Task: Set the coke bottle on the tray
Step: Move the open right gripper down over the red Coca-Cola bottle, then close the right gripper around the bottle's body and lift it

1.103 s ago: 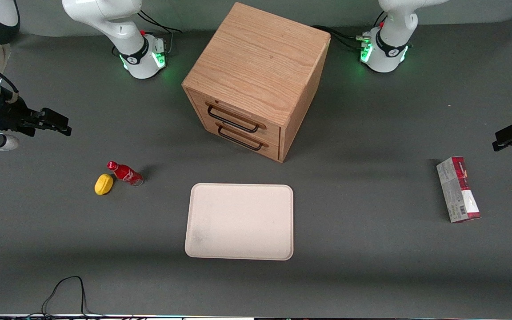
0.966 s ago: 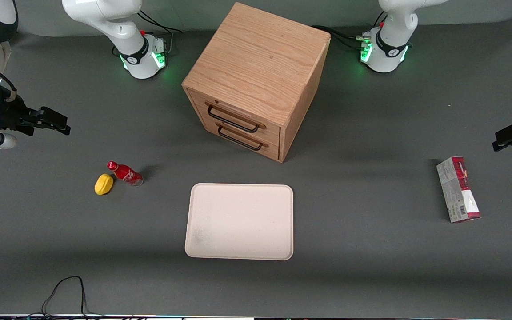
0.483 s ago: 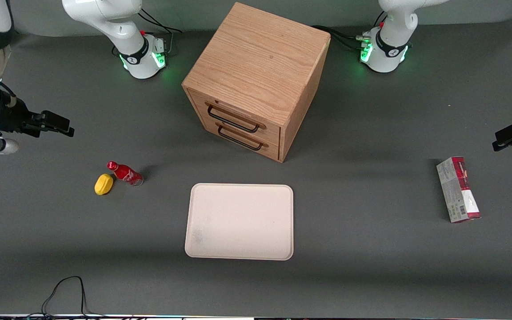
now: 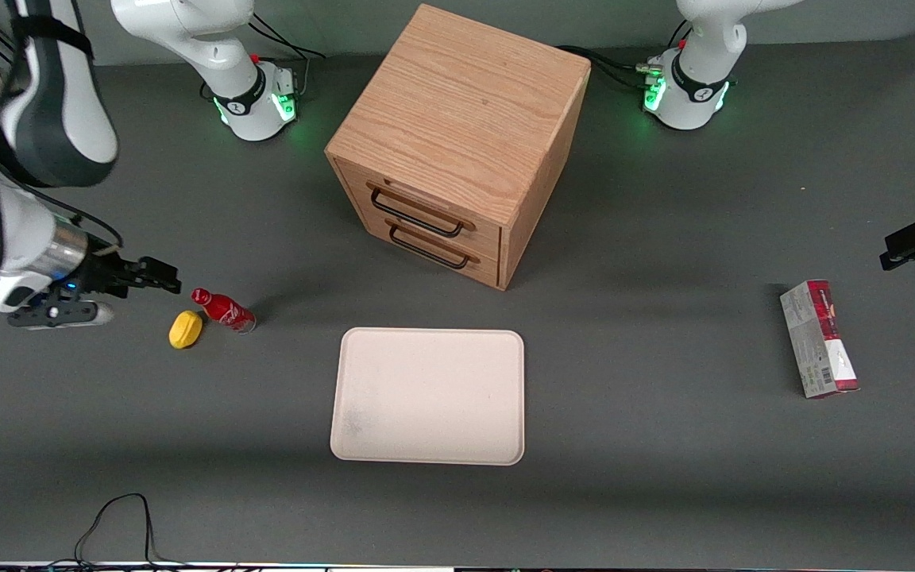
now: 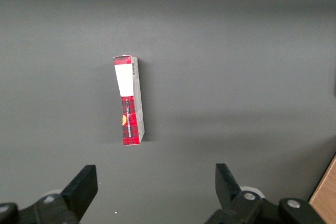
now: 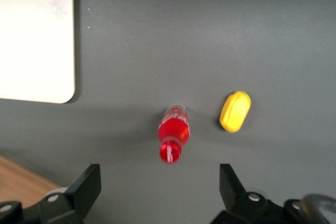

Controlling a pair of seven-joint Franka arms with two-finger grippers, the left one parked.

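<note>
The coke bottle (image 4: pixel 224 310) is a small red bottle with a red cap, standing on the grey table beside a yellow lemon-shaped object (image 4: pixel 185 329). It also shows in the right wrist view (image 6: pixel 172 136), apart from my fingers. The cream tray (image 4: pixel 428 396) lies flat and bare, nearer the front camera than the cabinet; its corner shows in the right wrist view (image 6: pixel 34 38). My right gripper (image 4: pixel 164 280) is open and empty, hovering well above the bottle's cap, toward the working arm's end of the table. In the right wrist view the gripper (image 6: pixel 160 187) holds nothing.
A wooden drawer cabinet (image 4: pixel 457 143) with two black handles stands at the table's middle. A red-and-grey carton (image 4: pixel 819 339) lies toward the parked arm's end and shows in the left wrist view (image 5: pixel 129 99). A black cable (image 4: pixel 120 520) lies at the front edge.
My right arm has swung in and come down from the table's end toward the bottle; the gripper now hovers high above its cap. The bottle, lemon and tray have not moved.
</note>
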